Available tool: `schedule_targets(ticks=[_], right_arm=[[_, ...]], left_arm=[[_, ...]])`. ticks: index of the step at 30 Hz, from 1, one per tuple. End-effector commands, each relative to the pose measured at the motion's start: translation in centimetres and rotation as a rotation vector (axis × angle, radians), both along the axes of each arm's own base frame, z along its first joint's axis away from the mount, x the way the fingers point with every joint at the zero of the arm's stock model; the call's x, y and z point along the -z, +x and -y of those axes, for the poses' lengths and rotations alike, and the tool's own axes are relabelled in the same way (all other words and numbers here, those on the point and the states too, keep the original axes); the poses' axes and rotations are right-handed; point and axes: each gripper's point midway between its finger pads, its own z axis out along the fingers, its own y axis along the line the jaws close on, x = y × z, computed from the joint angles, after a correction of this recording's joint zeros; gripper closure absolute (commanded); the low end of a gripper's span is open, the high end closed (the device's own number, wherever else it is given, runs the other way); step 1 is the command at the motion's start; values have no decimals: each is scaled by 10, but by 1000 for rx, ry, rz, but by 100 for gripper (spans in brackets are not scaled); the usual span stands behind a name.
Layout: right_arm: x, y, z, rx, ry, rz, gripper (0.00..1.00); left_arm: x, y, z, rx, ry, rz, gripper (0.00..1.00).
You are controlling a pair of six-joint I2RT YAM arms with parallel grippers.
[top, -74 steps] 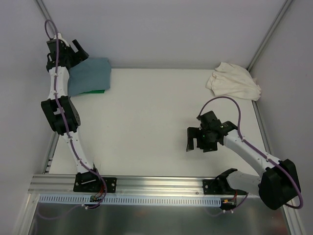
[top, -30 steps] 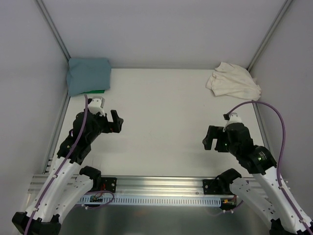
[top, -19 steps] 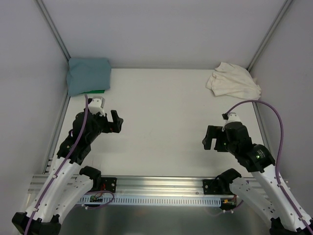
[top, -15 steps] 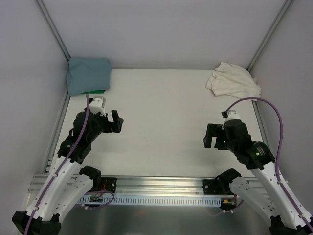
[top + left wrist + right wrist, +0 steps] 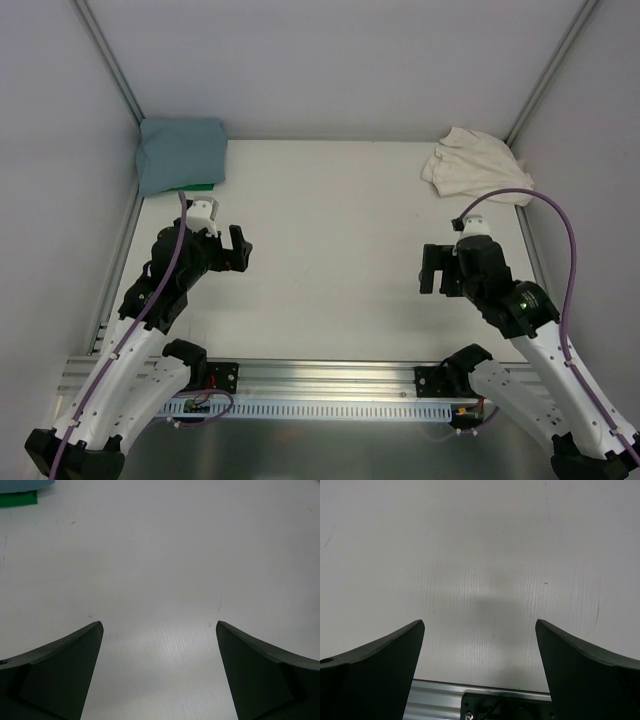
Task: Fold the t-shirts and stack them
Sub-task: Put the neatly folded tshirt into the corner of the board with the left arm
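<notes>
Bright, even light (soft shadows), sharp focus.

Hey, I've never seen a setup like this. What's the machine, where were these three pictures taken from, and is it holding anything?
These are two robot arms bolted at the near edge of a white table. The wide picture looks down from above and behind them. The other two come from cameras on the wrists; the dark wedges at the bottom are that arm's own fingers. In the far left corner a folded blue-grey t-shirt lies on a green t-shirt; a cream-white t-shirt lies crumpled at the far right. The left gripper and right gripper are both open and hold nothing.
</notes>
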Motion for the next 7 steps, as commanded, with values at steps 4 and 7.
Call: schedule_targets(ticks=[4, 7], right_arm=[[-6, 6, 2, -1, -13, 37, 1], [-9, 6, 3, 2, -11, 50, 0]], left_arm=[[-13, 4, 0, 7, 17, 33, 1], [-13, 4, 1, 11, 13, 34, 1]])
